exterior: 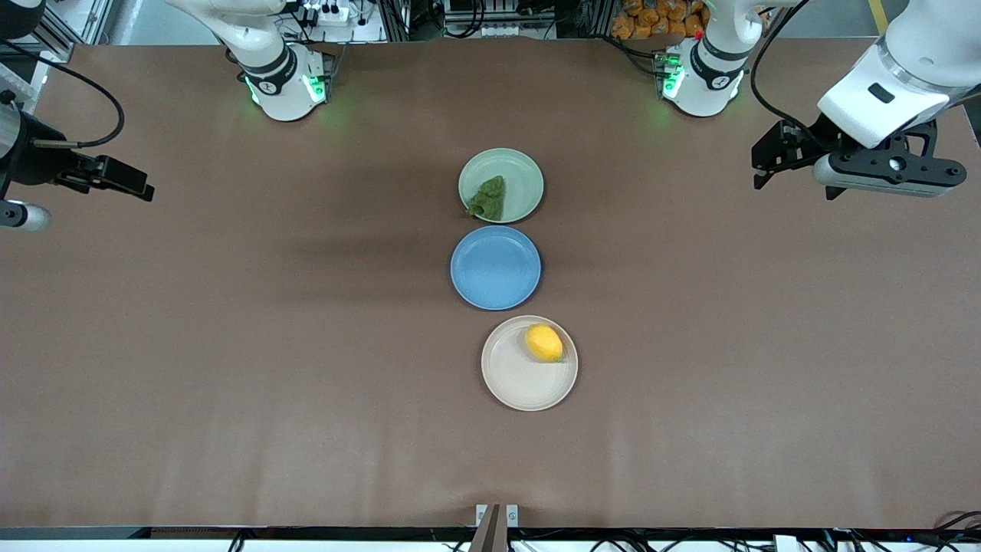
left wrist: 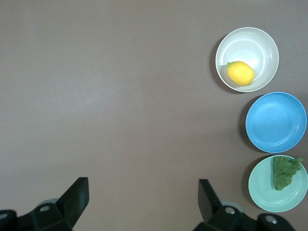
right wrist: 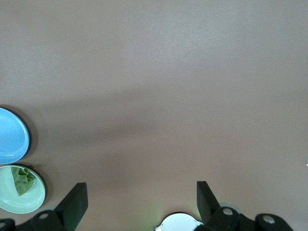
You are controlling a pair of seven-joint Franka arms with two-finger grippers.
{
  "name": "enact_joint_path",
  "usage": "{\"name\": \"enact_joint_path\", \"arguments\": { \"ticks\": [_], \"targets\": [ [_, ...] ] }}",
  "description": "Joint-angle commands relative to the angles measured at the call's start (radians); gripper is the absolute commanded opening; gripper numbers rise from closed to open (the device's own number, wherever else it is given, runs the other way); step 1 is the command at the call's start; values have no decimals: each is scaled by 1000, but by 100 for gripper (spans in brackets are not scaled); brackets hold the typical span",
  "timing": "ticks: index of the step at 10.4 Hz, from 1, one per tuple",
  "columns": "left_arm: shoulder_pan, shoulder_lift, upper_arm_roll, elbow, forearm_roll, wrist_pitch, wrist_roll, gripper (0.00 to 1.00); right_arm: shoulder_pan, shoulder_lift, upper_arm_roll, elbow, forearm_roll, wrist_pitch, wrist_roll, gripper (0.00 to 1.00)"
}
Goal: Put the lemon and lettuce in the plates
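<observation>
even, bright overhead light falls on the matte brown desk [exterior: 230, 368], with no glare. soft broad shadows band across it. green base lights tint the desk nearby. all views are sharp.

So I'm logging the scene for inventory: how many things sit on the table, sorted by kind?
Plates: 3 (green plate, blue plate, white plate)
Lemon: 1, in the white plate
Lettuce: 1, in the green plate
Total: 5
</observation>
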Motion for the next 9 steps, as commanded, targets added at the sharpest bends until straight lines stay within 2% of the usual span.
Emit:
{"name": "enact_joint_path", "arguments": {
  "ticks": [1,9],
  "targets": [
    [-1,13,-4,26,15,-24,14,100,-9,0,4,10,19,3,8,100],
    [14,16,-1,23,24,-24,10,100,-8,0,4,9,14,8,8,100]
  ]
}}
